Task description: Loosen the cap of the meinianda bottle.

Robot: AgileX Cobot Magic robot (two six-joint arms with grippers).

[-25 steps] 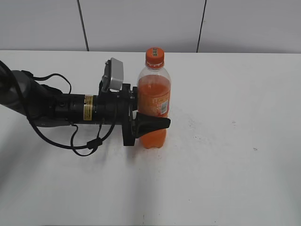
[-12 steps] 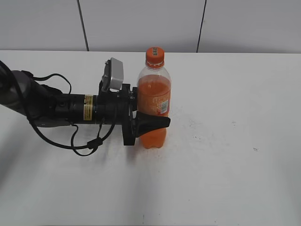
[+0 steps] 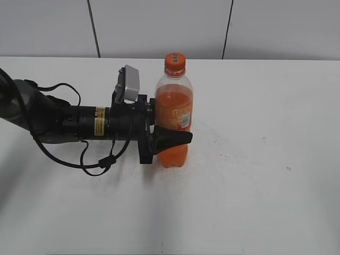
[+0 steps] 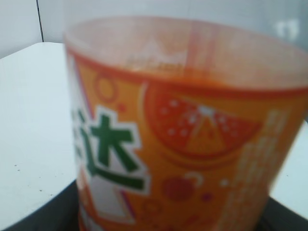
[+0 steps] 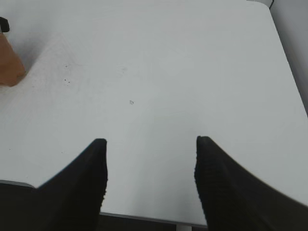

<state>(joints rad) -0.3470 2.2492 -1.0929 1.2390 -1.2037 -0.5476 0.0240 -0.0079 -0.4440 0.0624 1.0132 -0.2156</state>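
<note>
The meinianda bottle stands upright on the white table, its orange cap on top. My left gripper reaches in level from the left and is shut on the bottle's lower body; the near finger crosses its front and the far finger is hidden. In the left wrist view the blurred orange label fills the frame and the cap is out of view. My right gripper is open and empty over bare table, and the bottle's base shows at that view's left edge. The right gripper is not in the exterior view.
The left arm with its cables lies low across the left of the table. A grey panelled wall stands behind the table's far edge. The table's near edge lies just under the right fingertips.
</note>
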